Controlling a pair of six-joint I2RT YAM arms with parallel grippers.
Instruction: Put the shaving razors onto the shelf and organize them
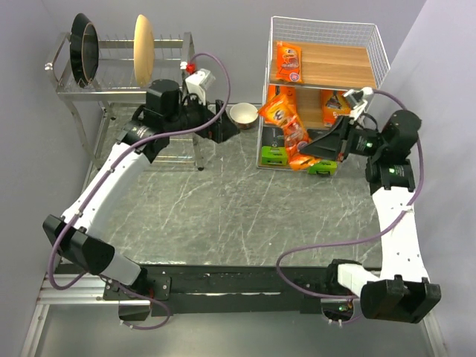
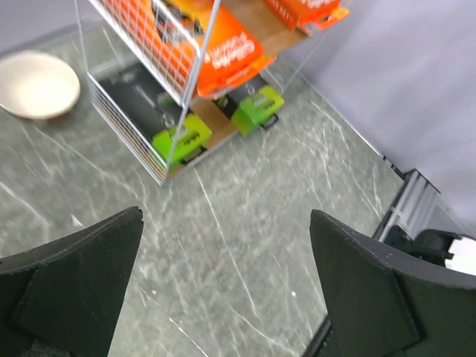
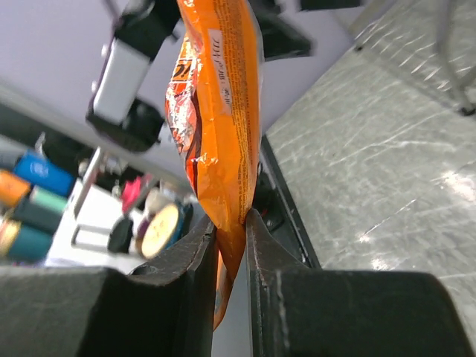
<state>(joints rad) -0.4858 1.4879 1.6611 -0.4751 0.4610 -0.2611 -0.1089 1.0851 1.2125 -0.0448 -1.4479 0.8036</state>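
The shelf [image 1: 338, 67] stands at the back right, a white wire frame with brown boards. One orange razor pack [image 1: 288, 62] lies on its top board and two more [image 1: 279, 111] [image 1: 333, 104] on the middle one. Two grey boxes with green ends [image 1: 274, 155] [image 1: 321, 168] sit at the bottom, also seen in the left wrist view [image 2: 182, 137] [image 2: 256, 110]. My right gripper [image 1: 305, 146] [image 3: 230, 223] is shut on a narrow orange razor pack [image 3: 223, 111] at the shelf's lower front. My left gripper [image 1: 223, 123] [image 2: 227, 219] is open over bare table, left of the shelf.
A white bowl [image 1: 243, 114] [image 2: 33, 83] sits on the table just left of the shelf. A steel dish rack [image 1: 119, 74] with plates stands at the back left. A grey wall runs close along the shelf's right side.
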